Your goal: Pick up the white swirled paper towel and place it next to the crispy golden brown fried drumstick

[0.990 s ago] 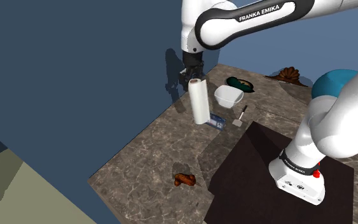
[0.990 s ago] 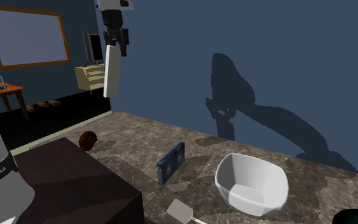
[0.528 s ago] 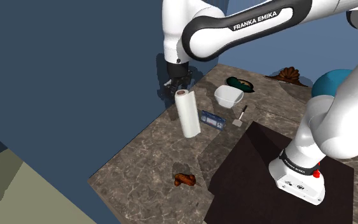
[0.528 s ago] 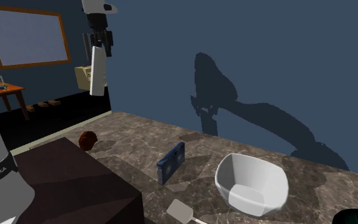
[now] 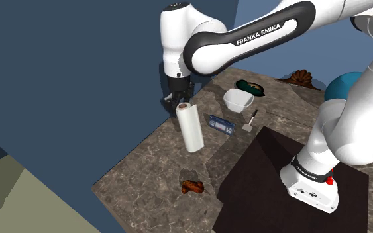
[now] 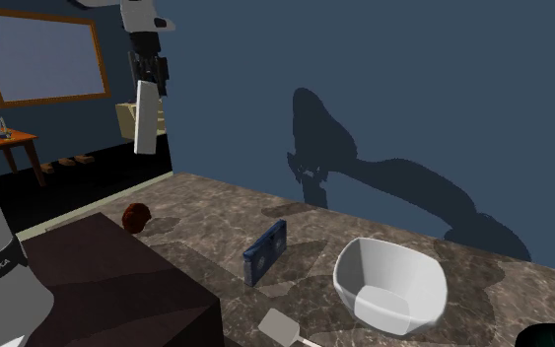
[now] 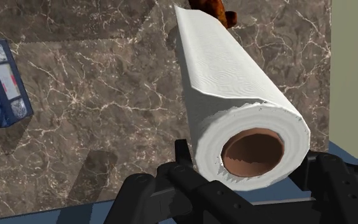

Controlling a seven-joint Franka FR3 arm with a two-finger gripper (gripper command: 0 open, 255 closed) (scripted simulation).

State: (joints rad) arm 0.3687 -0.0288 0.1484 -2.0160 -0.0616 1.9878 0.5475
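Holding the white paper towel roll (image 7: 225, 70) up in the air, pinched at its top end.
The gripper (image 7: 247, 173) has its two black fingers (image 7: 327, 175) closed on the roll, one on each side of the end with the brown tube hole. The roll hangs down from the fingers, tipped a little, above the brown marble counter (image 5: 145, 162) and not touching it. Past the roll's low end, well apart from it, the brown fried drumstick (image 5: 192, 187) lies on the counter. A flat blue box (image 5: 221, 124) lies off to one side, and a white bowl (image 5: 238, 99) sits beyond that. The white arm (image 5: 244, 40) comes up from the dark stand (image 5: 281, 179), bends over the counter and points the hand down near the blue wall (image 5: 79, 79).
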